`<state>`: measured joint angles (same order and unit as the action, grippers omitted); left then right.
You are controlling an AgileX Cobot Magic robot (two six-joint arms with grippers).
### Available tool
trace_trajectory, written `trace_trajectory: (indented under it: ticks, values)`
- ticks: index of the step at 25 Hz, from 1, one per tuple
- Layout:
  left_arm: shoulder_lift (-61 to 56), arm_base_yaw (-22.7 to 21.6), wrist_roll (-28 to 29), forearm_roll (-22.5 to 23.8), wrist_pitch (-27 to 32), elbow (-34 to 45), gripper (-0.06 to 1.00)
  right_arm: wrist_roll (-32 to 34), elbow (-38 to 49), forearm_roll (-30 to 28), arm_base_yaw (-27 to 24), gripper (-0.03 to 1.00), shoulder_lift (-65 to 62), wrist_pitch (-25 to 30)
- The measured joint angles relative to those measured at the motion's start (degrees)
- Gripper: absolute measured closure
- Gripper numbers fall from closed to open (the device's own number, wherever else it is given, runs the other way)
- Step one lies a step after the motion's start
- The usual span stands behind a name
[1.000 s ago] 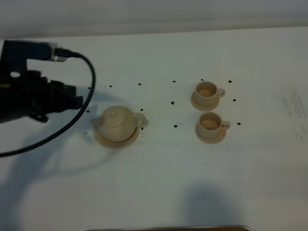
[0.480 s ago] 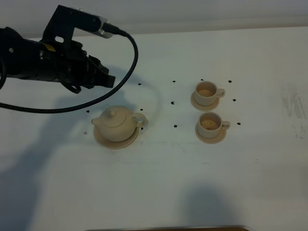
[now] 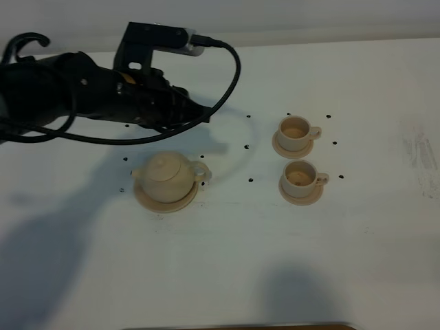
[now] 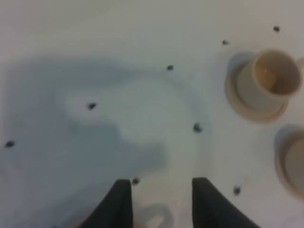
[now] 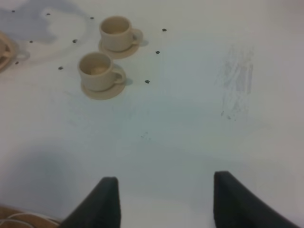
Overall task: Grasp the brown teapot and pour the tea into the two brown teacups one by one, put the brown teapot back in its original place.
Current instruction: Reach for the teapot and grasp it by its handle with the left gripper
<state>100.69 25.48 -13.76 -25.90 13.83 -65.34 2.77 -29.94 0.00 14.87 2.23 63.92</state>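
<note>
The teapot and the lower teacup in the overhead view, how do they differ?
The teapot is much bigger than the teacup. The teapot has a knobbed lid and a spout; the teacup is open-topped with neither. The teapot's plate is wider than the teacup's saucer. Both are beige-tan, upright, with handles pointing right in that view.

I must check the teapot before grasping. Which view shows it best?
Exterior high: the whole teapot shows, on its saucer. Left wrist catches only its handle loop; right wrist only a sliver at the edge.
</note>
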Motion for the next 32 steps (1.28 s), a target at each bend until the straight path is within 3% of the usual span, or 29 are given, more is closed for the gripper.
trace_trajectory:
  ticks: [8,32]
  values:
    - [4.9,3.1,3.5,-2.9,-2.6,-1.6,0.65,0.0,0.0,0.0,0.0,0.51,0.0,0.0]
    - [8.2,3.6,11.5,-2.0,0.3,-1.6,0.65,0.0,0.0,0.0,0.0,0.51,0.0,0.0]
